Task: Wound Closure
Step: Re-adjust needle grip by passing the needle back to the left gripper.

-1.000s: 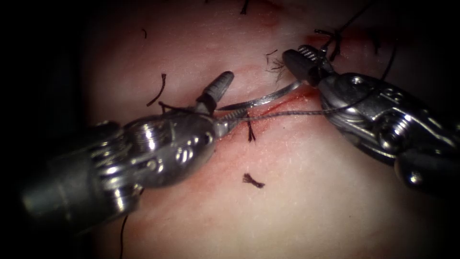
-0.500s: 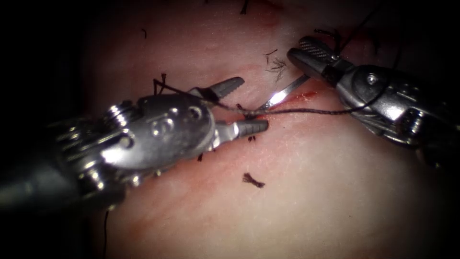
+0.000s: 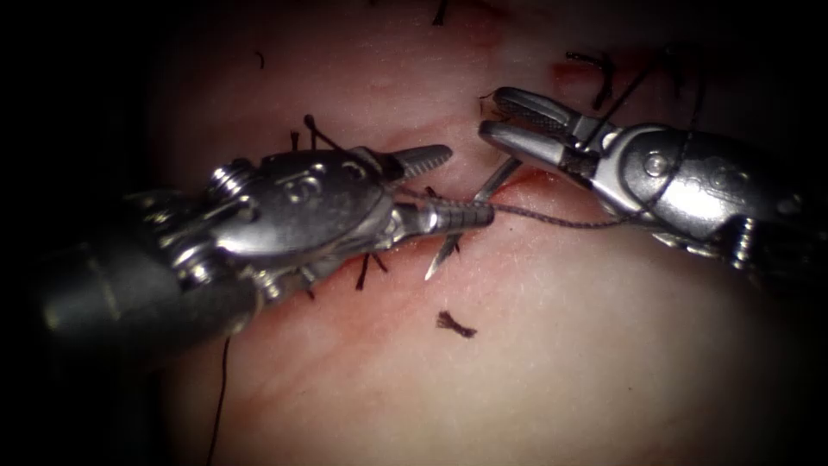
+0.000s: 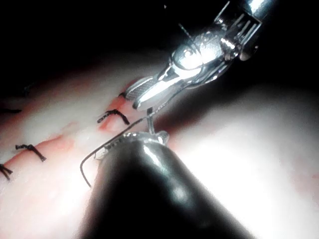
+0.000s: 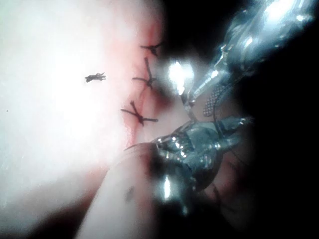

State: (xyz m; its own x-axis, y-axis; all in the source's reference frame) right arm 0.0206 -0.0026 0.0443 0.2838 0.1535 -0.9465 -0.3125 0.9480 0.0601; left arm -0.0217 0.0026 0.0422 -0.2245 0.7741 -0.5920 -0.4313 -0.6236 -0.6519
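At the centre of the endoscope frame we found the needle standing steeply across the cut, its point free below the left gripper's lower jaw and out of the tissue. The left gripper, reaching in from the left of the frame, had its jaws spread apart, the lower one lying against the needle's middle without clamping it. The right gripper, entering from the upper right, had its jaws slightly parted at the needle's rear end. The thread ran from the needle upward and back over the right gripper. A loose cut end of thread lay lower down on the tissue, and red fluid marked the cut.
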